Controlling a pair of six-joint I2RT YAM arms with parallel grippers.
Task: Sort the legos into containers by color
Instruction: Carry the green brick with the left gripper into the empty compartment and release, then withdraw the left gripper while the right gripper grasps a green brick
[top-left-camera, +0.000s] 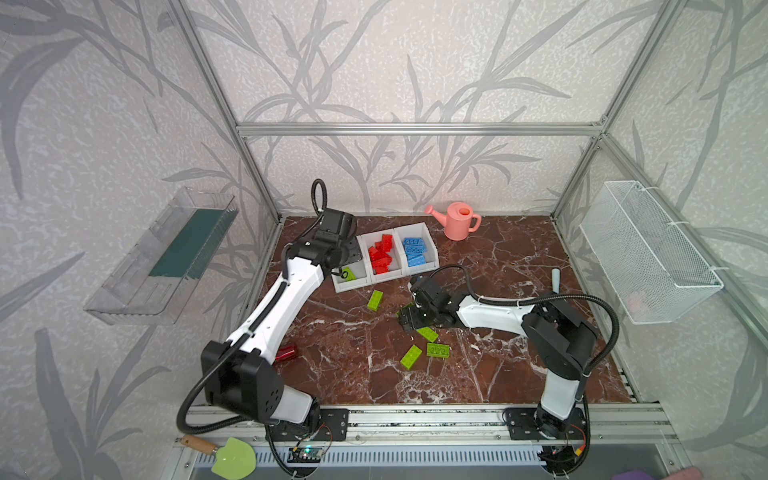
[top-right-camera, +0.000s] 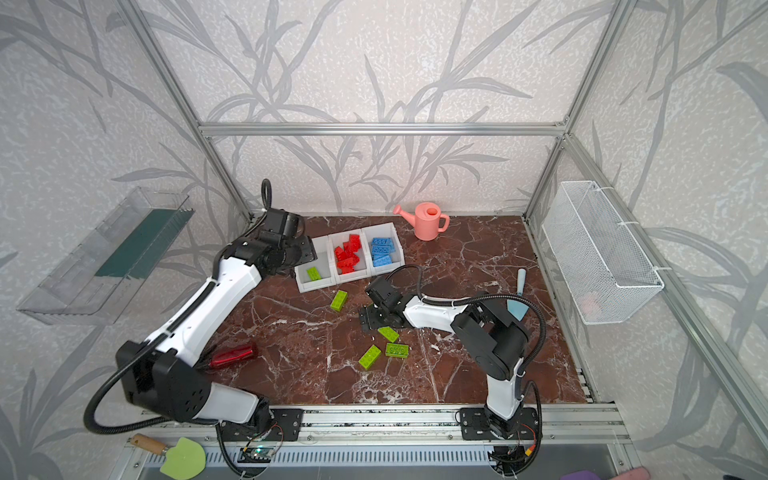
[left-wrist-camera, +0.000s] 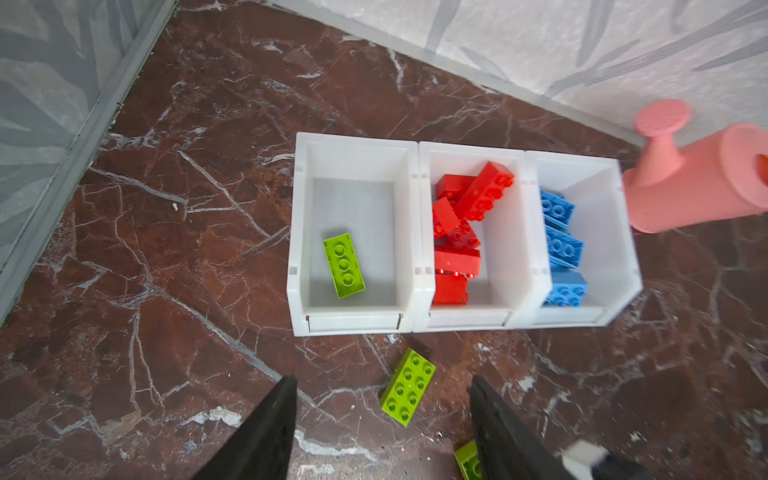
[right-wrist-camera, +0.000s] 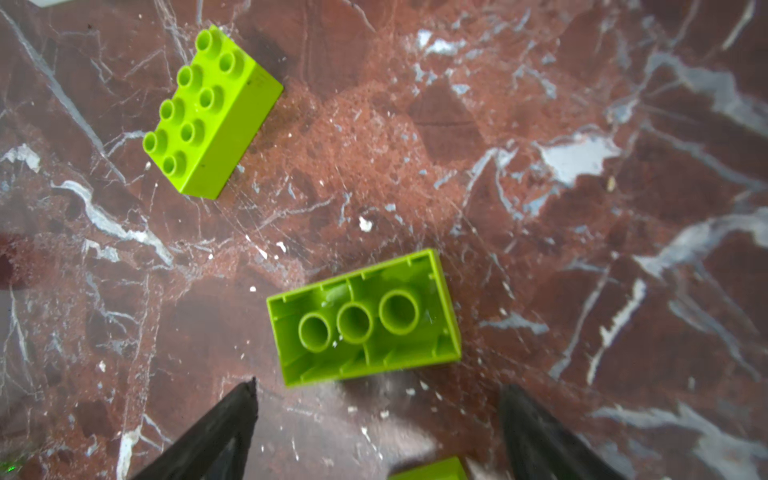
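Three joined white containers (top-left-camera: 353, 286) stand at the back left; in the left wrist view their rim (left-wrist-camera: 357, 139) shows too. The left one holds one lime green lego (left-wrist-camera: 344, 265), the middle several red legos (top-left-camera: 381, 253), the right several blue legos (top-left-camera: 414, 250). My left gripper (top-left-camera: 350, 251) hangs open and empty over the left container's near side. On the floor lie lime green legos: one studs-up (top-left-camera: 375, 300), an upside-down one (right-wrist-camera: 363, 318) just ahead of my open right gripper (right-wrist-camera: 380, 383), and three more (top-left-camera: 427, 333) (top-left-camera: 438, 350) (top-left-camera: 411, 356).
A pink watering can (top-left-camera: 457, 220) stands behind the containers on the right. A red translucent object (top-left-camera: 286, 352) lies beside the left arm. A blue-handled tool (top-left-camera: 556, 278) lies at the right. A wire basket (top-left-camera: 648, 257) and a clear tray (top-left-camera: 166, 257) hang on the side walls.
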